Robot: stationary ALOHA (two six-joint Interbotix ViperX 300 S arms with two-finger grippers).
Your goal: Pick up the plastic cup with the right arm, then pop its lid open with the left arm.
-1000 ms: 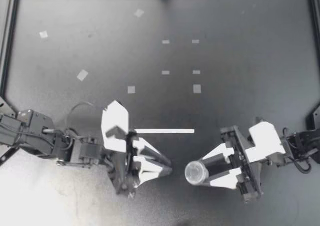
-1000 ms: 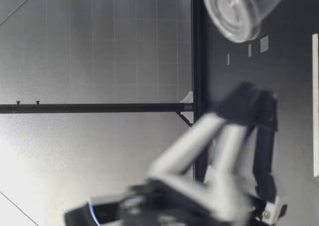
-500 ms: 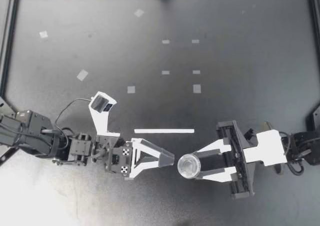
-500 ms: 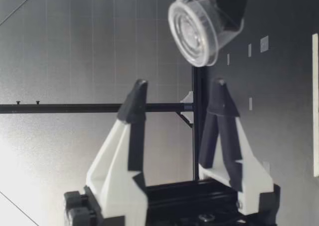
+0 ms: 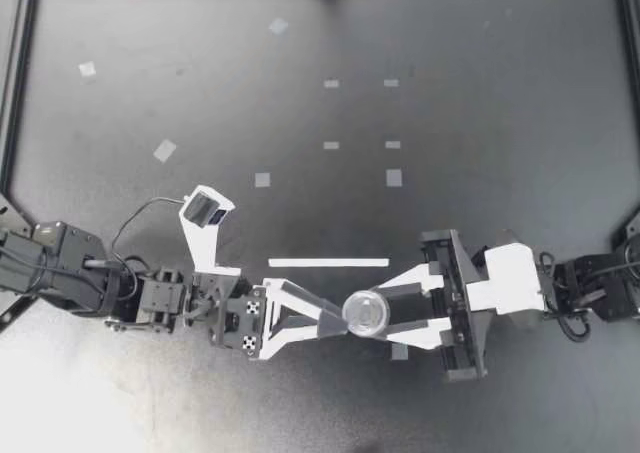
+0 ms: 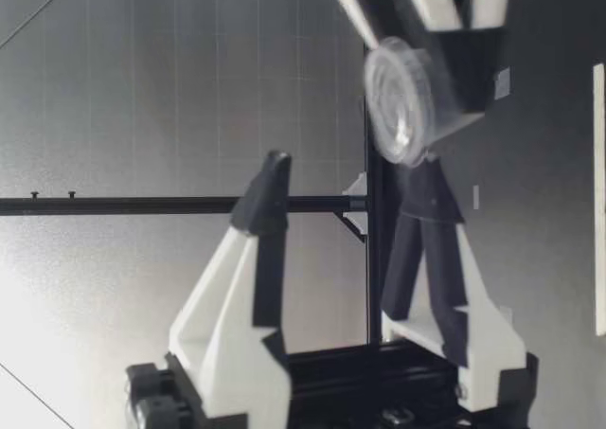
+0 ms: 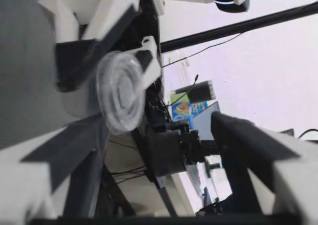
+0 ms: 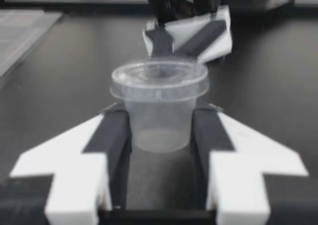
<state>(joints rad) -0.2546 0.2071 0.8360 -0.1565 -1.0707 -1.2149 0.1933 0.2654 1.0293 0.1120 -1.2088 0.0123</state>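
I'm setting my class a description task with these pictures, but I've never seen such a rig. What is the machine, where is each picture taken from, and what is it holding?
These are two robot arms at a dark table, each ending in a two-fingered tool. One picture looks straight down, one looks across at table height, and one comes from a camera on each wrist. The right tool is shut on a small clear lidded cup, held above the table with its lid facing up. The left tool is open, one finger above the other, its fingertips right by the cup's lid. On the table lie a white strip and small bits of tape.
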